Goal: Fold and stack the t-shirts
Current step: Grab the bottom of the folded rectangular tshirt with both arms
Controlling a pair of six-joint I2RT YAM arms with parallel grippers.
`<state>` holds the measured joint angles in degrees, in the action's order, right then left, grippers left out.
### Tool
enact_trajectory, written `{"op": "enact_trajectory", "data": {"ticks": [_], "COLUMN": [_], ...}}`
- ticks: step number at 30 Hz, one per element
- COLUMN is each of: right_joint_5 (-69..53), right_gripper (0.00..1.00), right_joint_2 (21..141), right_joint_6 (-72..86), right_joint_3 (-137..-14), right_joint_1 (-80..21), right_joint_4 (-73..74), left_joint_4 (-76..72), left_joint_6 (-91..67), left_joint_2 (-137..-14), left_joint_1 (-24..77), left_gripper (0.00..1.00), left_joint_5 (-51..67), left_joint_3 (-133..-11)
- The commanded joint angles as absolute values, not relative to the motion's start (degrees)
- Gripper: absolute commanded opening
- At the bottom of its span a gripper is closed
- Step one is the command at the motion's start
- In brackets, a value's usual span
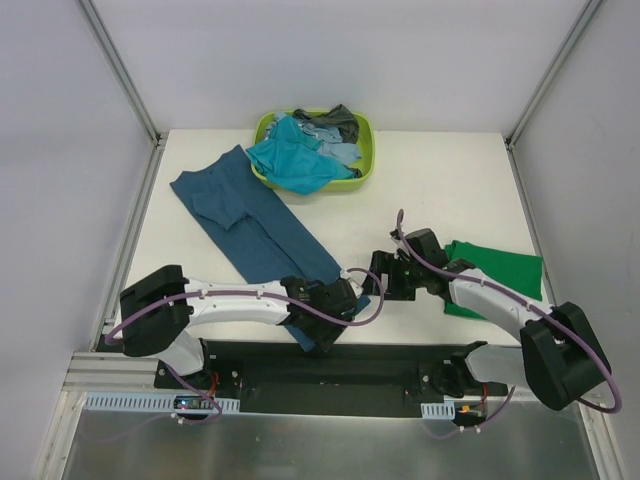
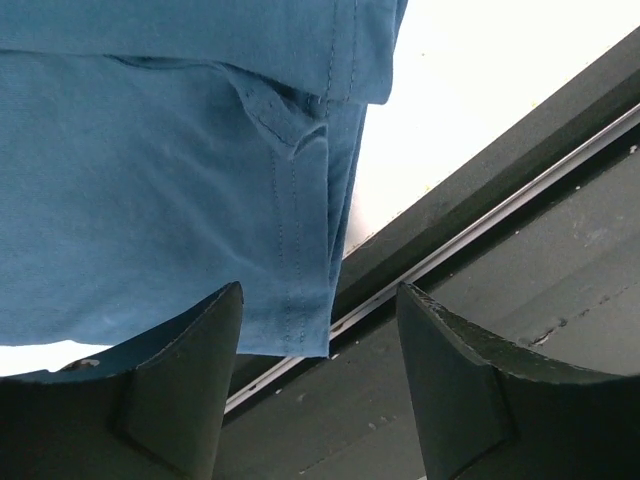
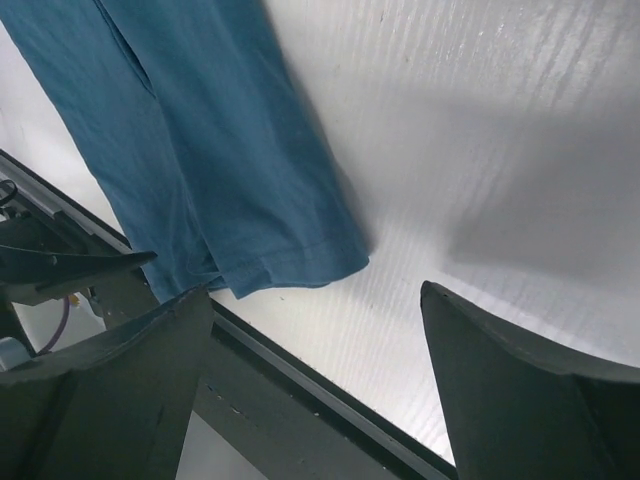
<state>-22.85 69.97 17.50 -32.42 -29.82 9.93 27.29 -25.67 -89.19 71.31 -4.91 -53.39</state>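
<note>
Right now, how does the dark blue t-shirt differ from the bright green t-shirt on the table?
The dark blue t-shirt covers much more of the table than the bright green t-shirt. The dark blue t-shirt lies as a long strip running diagonally from near the basket to the near edge; the bright green t-shirt is a compact patch on the right. Both are plain cloth lying flat on the table.

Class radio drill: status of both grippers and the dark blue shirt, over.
Left gripper open at near hem of dark blue shirt. Right gripper open, empty, alongside. Green shirt lies apart, right.
</note>
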Motion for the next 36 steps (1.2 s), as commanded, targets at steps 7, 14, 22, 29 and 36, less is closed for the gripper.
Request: {"op": "enact_trajectory", "data": {"ticks": [7, 14, 22, 29, 36], "right_joint_5": [-24.53, -21.01, -19.78, -15.56, -18.73], "right_gripper": [0.74, 0.57, 0.10, 0.06, 0.03], "right_joint_2": [77.51, 82.61, 81.22, 73.14, 60.23], "right_joint_6": [20.74, 21.27, 22.06, 19.60, 16.97], "right_joint_3": [-34.63, -36.38, -36.91, -36.22, -33.13], "right_joint_1": [-30.41, -33.31, -33.84, -33.14, -27.61], "right_joint_4": [4.92, 4.83, 6.94, 14.23, 21.69], "left_joint_4": [27.77, 27.69, 28.30, 29.00, 28.57], "left_joint_6": [-24.08, -23.03, -22.85, -22.15, -22.76], "left_joint_2": [-92.02, -92.90, -94.22, -90.80, -91.14], "left_joint_1": [72.42, 72.51, 72.51, 73.12, 75.59], "left_gripper": [0.55, 0.50, 0.02, 0.00, 0.00], "left_joint_5": [-3.77, -4.83, -6.50, 1.65, 8.07], "left_joint_3": [-51.59, -51.15, -52.29, -55.45, -63.97]}}
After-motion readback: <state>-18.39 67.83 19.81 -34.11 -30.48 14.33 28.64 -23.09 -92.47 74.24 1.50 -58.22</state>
